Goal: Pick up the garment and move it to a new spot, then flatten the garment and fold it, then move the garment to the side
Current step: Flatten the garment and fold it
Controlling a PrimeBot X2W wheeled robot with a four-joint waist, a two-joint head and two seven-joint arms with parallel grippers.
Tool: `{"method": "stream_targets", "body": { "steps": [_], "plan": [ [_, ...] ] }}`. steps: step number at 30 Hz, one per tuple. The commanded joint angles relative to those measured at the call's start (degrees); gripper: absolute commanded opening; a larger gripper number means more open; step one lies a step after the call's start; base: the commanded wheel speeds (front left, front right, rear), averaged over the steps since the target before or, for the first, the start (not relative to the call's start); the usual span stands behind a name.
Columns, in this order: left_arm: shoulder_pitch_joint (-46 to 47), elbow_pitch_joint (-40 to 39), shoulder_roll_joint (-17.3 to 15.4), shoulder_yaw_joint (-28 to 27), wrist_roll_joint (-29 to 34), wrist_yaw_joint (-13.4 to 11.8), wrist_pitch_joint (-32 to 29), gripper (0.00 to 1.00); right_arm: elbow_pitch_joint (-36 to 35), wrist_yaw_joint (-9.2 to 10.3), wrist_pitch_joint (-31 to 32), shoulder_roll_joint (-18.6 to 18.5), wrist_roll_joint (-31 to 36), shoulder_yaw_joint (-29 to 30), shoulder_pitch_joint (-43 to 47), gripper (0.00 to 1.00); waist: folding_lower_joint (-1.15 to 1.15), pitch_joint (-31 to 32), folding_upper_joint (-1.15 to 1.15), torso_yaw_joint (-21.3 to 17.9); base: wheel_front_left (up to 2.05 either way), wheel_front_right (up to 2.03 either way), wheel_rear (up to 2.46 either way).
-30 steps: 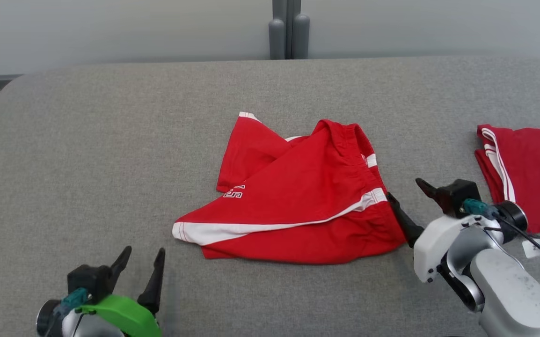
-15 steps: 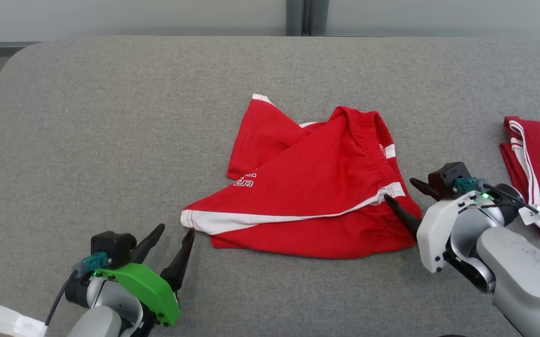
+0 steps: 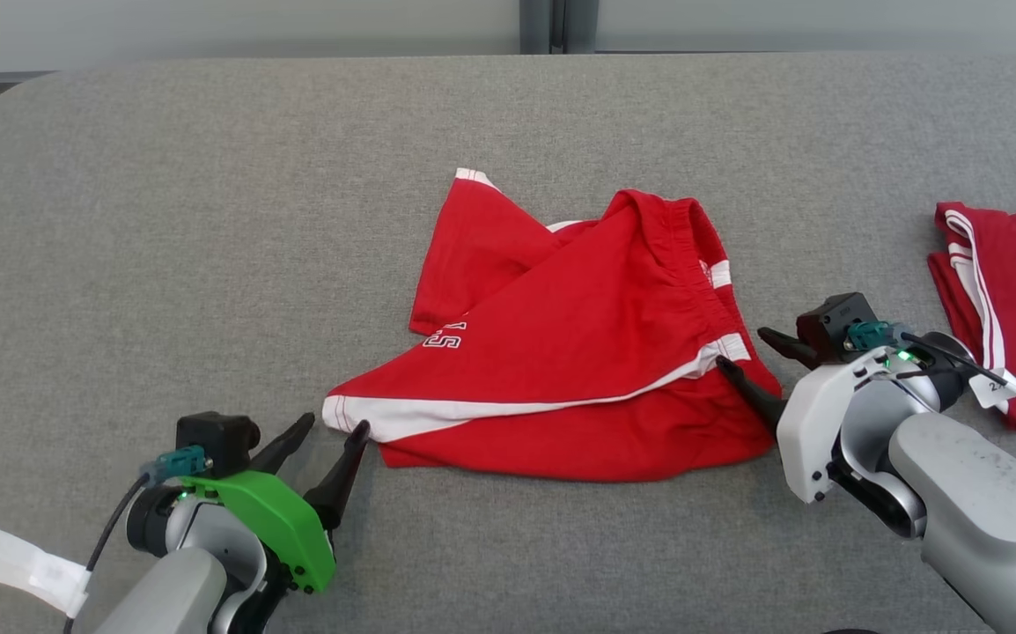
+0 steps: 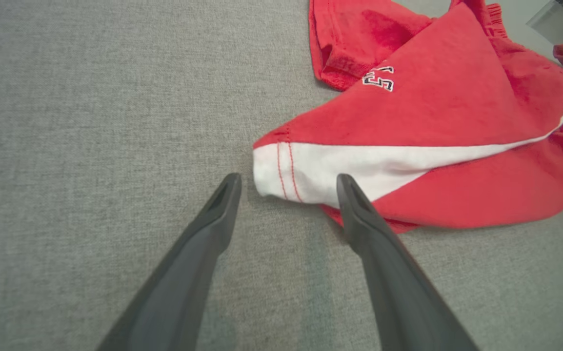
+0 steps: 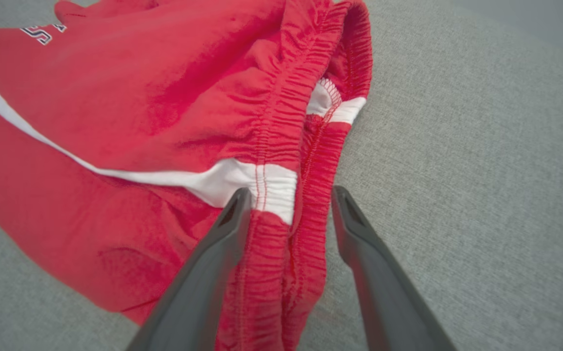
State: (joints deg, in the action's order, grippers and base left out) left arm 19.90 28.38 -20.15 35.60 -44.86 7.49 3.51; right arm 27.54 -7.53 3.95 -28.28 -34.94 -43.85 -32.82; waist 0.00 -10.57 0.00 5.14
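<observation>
Got red shorts [image 3: 561, 352] rumpled mid grey table [image 3: 209, 220]. Got left gripper [image 3: 336, 423] spread wide at their white hem corner, near left. Got right gripper [image 3: 740, 347] spread astride waistband, right edge, not clamped.

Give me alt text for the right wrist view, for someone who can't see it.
The right claw stands open astride the gathered waistband of the red shorts, just where a white side stripe meets it. The shorts lie crumpled on a grey fabric surface that stretches away on the right of the picture.
</observation>
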Motion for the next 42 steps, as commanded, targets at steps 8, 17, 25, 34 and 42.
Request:
{"method": "stream_targets", "body": {
  "steps": [8, 17, 25, 34, 42],
  "plan": [
    [4.6, 3.6, -1.4, 4.3, -3.6, 0.0, 2.4, 1.00, 0.6, 0.09, -0.9, -0.1, -1.2, -1.8, -2.0, 0.76, 0.00, -1.2, 0.00, -1.0, 0.00, 0.00, 0.00],
    [6.6, 5.1, -2.5, 9.0, -6.5, 0.0, 3.7, 1.00, 1.0, 0.09, -1.2, 0.3, -1.8, -3.2, -3.1, 0.69, 0.00, -1.4, 0.00, -0.9, 0.00, 0.00, 0.00],
    [8.2, 6.2, -2.5, 12.4, -8.6, 0.0, 5.2, 0.49, 1.4, 0.09, -1.0, 0.4, -2.5, -4.1, -3.7, 0.48, 0.00, -1.6, 0.00, -0.6, 0.00, 0.00, 0.00],
    [9.6, 7.3, -3.0, 15.7, -11.0, 0.0, 6.8, 0.36, 2.2, 0.09, -1.1, 0.5, -3.4, -4.7, -4.1, 0.67, 0.00, -1.8, 0.00, -0.8, 0.00, 0.00, 0.00],
    [10.9, 8.1, -3.2, 18.4, -12.6, 0.0, 7.8, 0.00, 2.5, 0.09, -0.3, 0.6, -4.9, -5.8, -4.5, 0.00, 0.00, -2.1, 0.00, -0.6, 0.00, 0.00, 0.00]
  ]
}}
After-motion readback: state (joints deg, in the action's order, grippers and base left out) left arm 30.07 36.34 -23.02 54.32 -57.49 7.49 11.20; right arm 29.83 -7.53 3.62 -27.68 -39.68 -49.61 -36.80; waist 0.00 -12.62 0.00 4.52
